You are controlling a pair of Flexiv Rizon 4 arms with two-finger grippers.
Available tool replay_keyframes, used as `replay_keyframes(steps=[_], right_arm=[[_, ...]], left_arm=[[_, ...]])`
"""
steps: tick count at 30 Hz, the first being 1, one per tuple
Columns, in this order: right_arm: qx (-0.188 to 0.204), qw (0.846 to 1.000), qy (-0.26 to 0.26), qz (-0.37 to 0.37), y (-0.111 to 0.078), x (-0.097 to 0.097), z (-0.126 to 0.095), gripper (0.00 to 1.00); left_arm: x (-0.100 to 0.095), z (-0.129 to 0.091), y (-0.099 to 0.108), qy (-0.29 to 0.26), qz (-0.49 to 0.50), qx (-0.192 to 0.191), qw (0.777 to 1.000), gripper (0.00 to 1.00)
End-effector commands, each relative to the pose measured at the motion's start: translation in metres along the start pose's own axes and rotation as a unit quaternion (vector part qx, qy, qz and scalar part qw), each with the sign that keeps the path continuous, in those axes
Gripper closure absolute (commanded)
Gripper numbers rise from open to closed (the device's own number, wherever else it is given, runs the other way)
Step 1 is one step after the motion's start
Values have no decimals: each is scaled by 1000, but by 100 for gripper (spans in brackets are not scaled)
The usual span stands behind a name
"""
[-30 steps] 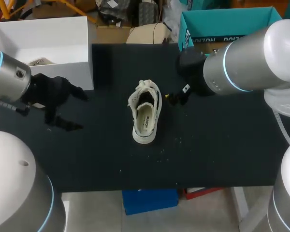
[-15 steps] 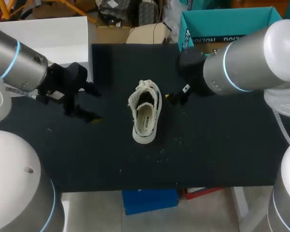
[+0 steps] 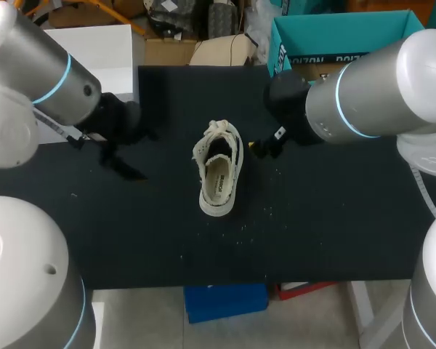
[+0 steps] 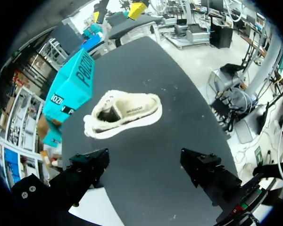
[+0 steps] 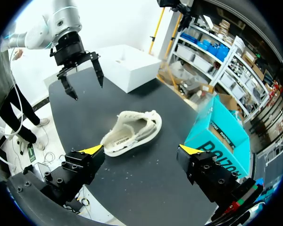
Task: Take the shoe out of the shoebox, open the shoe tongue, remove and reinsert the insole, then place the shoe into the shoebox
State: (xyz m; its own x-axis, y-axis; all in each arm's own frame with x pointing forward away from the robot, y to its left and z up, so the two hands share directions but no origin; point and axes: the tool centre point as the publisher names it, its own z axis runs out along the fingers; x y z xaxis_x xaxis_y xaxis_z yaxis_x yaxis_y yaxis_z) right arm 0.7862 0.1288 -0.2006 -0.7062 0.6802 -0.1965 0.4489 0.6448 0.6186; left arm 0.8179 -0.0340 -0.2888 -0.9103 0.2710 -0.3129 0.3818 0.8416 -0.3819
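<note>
our left hand [image 5: 88, 92], released and empty, has swung from over by the white shoebox [image 3: 87, 43] in toward the shoe [image 3: 219, 169], which stands on the bench [image 3: 312, 218] out of the box, our right hand [image 5: 141, 149] hanging released just beside the shoe, so we judge tongue-opening is near.

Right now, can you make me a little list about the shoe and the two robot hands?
shoebox: white, open, by the far left corner of the table
shoe: white, standing on its sole mid-table, outside the shoebox
left gripper: open, empty, apart from the shoe
right gripper: open, empty, near the shoe, not touching
</note>
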Motion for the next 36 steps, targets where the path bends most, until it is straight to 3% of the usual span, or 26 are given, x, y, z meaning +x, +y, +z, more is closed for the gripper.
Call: replay_keyframes(steps=[1, 9, 11, 19, 21, 24, 30, 36], right_arm=[[0, 1000, 0, 0, 0, 0, 1, 0], [0, 1000, 0, 0, 0, 0, 1, 0], [0, 1000, 0, 0, 0, 0, 1, 0], [0, 1000, 0, 0, 0, 0, 1, 0], [0, 1000, 0, 0, 0, 0, 1, 0], [0, 1000, 0, 0, 0, 0, 1, 0], [0, 1000, 0, 0, 0, 0, 1, 0], [0, 1000, 0, 0, 0, 0, 1, 0]], left_arm=[[-8, 2, 2, 44, 197, -38, 979, 0], [-8, 2, 2, 44, 197, -38, 979, 0], [-5, 11, 4, -5, 333, -93, 938, 0], [-28, 36, 23, -13, 427, -27, 904, 0], [-30, 41, 28, -8, 475, -8, 880, 0], [-37, 48, 32, 10, 507, 17, 862, 0], [-56, 50, 18, 37, 559, 39, 828, 0], [-57, 47, 6, 76, 599, 62, 795, 0]])
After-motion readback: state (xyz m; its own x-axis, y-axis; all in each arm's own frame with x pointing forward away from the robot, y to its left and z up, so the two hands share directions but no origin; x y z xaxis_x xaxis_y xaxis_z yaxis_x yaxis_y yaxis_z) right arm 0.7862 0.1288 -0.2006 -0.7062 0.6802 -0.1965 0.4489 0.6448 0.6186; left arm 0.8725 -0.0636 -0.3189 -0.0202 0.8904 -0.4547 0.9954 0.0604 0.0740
